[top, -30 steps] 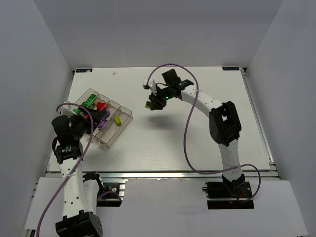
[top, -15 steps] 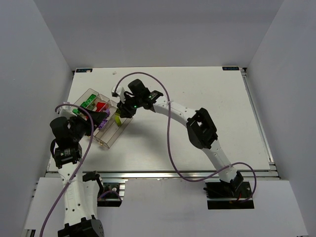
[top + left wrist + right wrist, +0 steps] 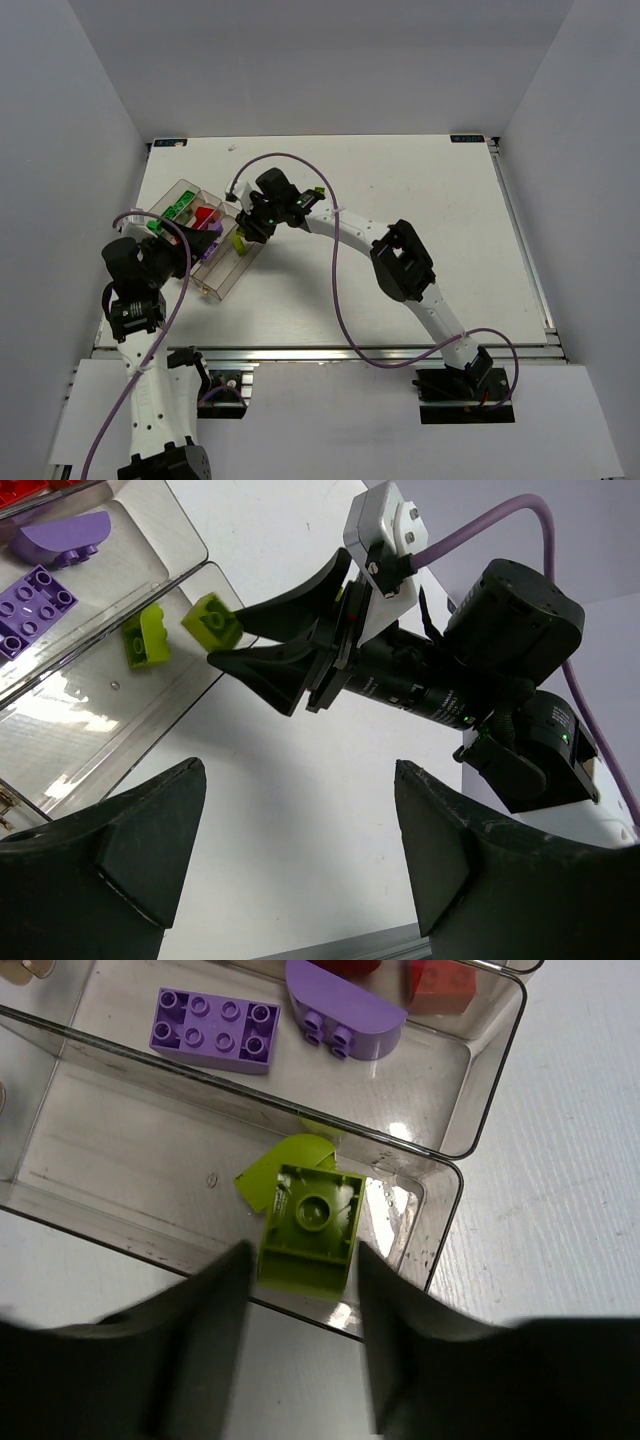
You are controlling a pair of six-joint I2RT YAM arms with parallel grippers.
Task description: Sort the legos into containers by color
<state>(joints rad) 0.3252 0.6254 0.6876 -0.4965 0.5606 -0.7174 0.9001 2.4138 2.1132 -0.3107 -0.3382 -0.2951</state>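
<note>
Your right gripper (image 3: 305,1260) hangs over the tray's (image 3: 130,1175) outermost compartment. It pinches a yellow-green brick (image 3: 310,1222) at its fingertips, hollow underside facing the wrist camera. The brick is just above another yellow-green piece (image 3: 143,640) lying in that compartment. Two purple bricks (image 3: 215,1030) lie in the next one. Your left gripper (image 3: 300,775) waits beside the tray, fingers spread wide.
</note>
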